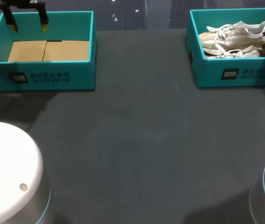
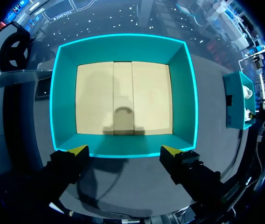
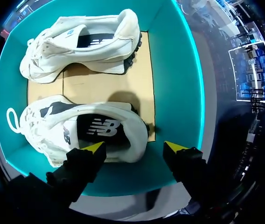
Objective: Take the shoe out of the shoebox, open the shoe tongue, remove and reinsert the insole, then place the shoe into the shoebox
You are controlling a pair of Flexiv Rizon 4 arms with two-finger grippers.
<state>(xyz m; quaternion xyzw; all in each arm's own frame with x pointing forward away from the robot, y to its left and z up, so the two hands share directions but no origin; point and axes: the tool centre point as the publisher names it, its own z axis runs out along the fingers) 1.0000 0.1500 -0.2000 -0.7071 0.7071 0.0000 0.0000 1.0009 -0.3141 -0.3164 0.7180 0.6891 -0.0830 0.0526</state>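
Right gripper (image 3: pixel 135 147) hangs wide open and empty over the shoebox's (image 3: pixel 184 79) near wall. The nearer shoe (image 3: pixel 83 130) lies just ahead inside, its long axis parallel to the finger line. Left gripper (image 2: pixel 130 150), open and empty, is well apart.

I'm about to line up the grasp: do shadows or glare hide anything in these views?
Left wrist view: a shadow lies on the cardboard floor of the empty shoebox, hiding nothing. Right wrist view: a dark shadow sits between the two shoes, ahead of the right gripper; both shoes are readable. Head view: dim, the white robot part at lower left brightest; no glare on the table.
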